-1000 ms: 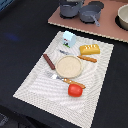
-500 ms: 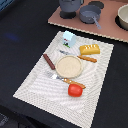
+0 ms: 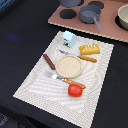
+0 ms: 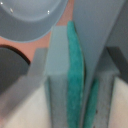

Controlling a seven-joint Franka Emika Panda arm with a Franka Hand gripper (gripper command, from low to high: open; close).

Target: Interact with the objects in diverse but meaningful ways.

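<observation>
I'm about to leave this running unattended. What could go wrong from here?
1. The tomato is round and rests against a fork handle; a nudge could roll it off the mat.
2. The carton stands upright at the mat's edge and may topple.
3. The hand isn't in the exterior view, and the wrist view is blurred, but it is part open, well above the table.

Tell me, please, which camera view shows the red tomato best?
The exterior view shows it best: the red tomato lies whole and unobstructed on the striped placemat, just beside the orange-handled cutlery. The wrist view does not show the tomato at all; it shows only blurred grey and teal surfaces close up.
</observation>
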